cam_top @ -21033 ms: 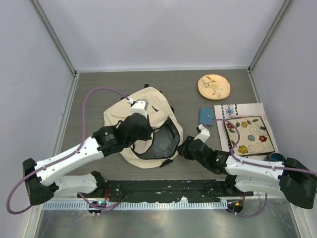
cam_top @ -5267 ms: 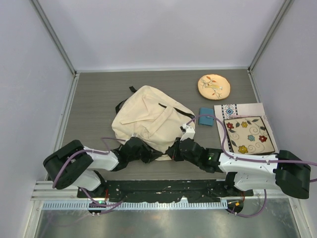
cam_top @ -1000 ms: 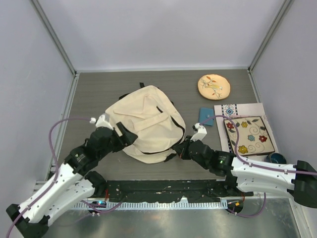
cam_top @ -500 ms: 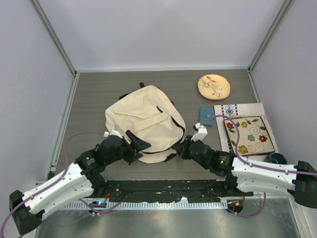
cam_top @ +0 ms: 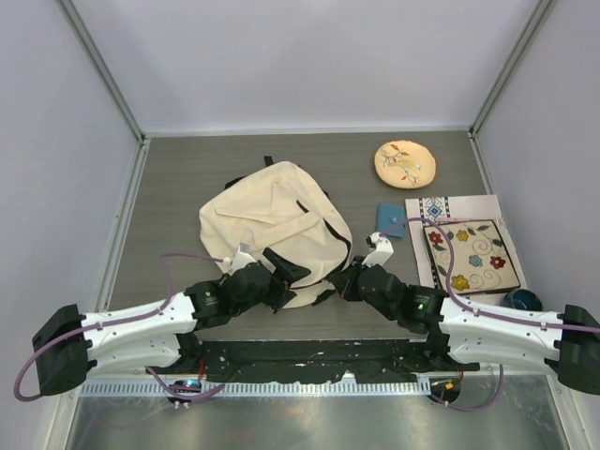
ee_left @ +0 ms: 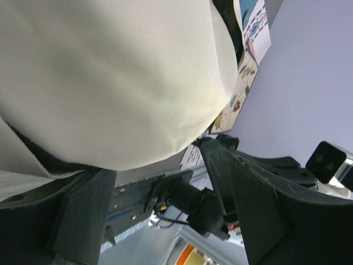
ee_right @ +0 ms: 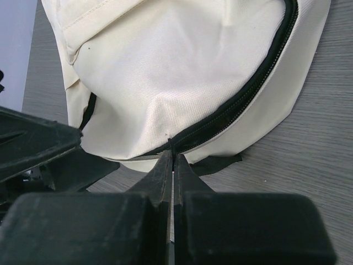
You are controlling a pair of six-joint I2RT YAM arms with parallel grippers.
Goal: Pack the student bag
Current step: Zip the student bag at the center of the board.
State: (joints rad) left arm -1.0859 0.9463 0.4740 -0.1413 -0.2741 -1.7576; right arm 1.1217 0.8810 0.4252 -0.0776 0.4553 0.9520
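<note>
Left end effector, seen from above, is spread wide and holds nothing. A second ago it hung off the student bag's 8 o'clock flank. It has since swung round to the 6 o'clock rim, and its open fingers now reach over the near edge of the cloth. The right end effector has not shifted and stays clamped at the bag's 5 o'clock corner. The bag has stayed mid-counter, and the dark open mouth it showed twenty seconds back has narrowed to a slit. A teal booklet at the bag's 3 o'clock, a round disc at 2 o'clock and a floral mat beyond the booklet all lie outside it.

From the left wrist, the left end effector straddles the bulging cream underside of the bag with daylight between both fingers and the fabric. Nothing is gripped yet.

From the right wrist, the right end effector has its fingers pressed fully together on what looks like the zipper pull. The black zipper runs unzipped from there toward 2 o'clock across the bag.

The move probably sets the left arm to pin the rim while the right drags the pull. Whether that opens or closes the bag cannot be told.
</note>
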